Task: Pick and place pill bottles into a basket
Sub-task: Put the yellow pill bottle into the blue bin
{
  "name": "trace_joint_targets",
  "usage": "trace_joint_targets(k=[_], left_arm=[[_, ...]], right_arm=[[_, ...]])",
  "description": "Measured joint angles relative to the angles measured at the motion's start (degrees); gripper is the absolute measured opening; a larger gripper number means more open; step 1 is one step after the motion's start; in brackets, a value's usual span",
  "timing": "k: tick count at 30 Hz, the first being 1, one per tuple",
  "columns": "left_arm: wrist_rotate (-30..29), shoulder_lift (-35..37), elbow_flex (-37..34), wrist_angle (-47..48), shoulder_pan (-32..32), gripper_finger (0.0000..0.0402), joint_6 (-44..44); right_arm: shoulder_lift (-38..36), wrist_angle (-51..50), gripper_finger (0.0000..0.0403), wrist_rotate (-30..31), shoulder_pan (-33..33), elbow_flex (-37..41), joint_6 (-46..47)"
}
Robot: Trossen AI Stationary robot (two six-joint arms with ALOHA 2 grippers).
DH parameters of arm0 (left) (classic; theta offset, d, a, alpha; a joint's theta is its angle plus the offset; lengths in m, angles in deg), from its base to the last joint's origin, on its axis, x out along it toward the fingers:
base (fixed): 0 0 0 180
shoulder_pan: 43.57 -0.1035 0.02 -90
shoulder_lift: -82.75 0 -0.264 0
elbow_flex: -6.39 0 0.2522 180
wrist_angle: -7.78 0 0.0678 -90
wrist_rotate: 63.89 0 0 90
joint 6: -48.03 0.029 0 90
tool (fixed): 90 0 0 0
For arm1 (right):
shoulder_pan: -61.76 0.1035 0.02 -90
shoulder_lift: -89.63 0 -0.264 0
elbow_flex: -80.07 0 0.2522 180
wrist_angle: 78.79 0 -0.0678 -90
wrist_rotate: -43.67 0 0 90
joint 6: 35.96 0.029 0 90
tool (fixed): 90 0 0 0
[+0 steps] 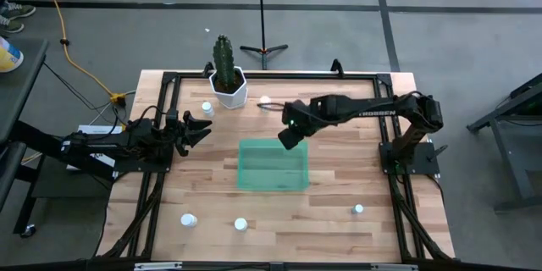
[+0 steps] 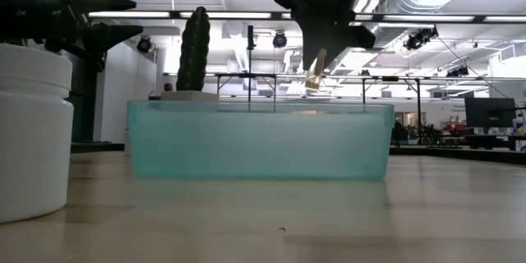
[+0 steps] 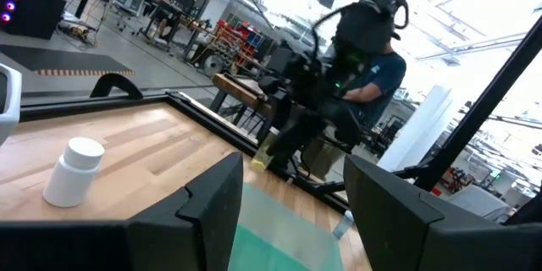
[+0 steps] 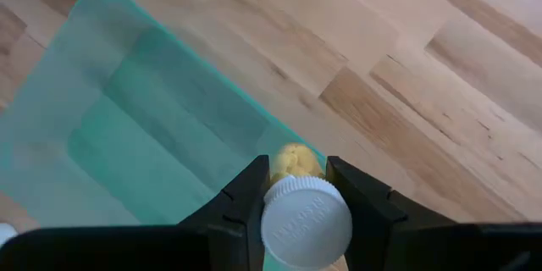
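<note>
near the table's front edge three white pill bottles stand apart: one front left [image 1: 188, 219], one [image 1: 241, 223] just to its right, and one front right [image 1: 358, 210]; one of them, probably the middle one, looms large at the low view's left [image 2: 31, 127]. behind them, mid-table, sits the green basket [image 1: 273, 185], and nothing is visible inside it. the right gripper [image 1: 292, 135] hangs over the basket's back edge, its fingers [image 4: 366, 207] clenched on the yellowish bottle [image 4: 298, 199], white cap toward the wrist camera, body pointing down at the basket rim [image 4: 110, 68]; in the low view that bottle [image 2: 316, 72] is tilted, clear above the basket wall [image 2: 255, 144]. the left gripper [image 1: 196, 129] waits at the table's left side, level with the basket's back, its fingers [image 3: 212, 212] spread and holding nothing. farther back a white bottle [image 1: 206, 108] stands left of the white cactus pot [image 1: 229, 91], and another [image 1: 265, 101] to the pot's right, near the table's far rail.
</note>
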Motion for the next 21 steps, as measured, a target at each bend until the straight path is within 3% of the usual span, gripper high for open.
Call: trace_joint_targets(k=[11, 21], left_arm=[[0.0, 0.0, 0.0, 0.0, 0.0, 0.0241, 0.0], [0.0, 0.0, 0.0, 0.0, 0.0, 0.0241, 0.0]], right_arm=[[0.0, 1.8, 0.0102, 5.5, 3.6, 0.2, 1.3], [0.1, 7.2, 0.0093, 3.1, 4.2, 7.5, 3.0]])
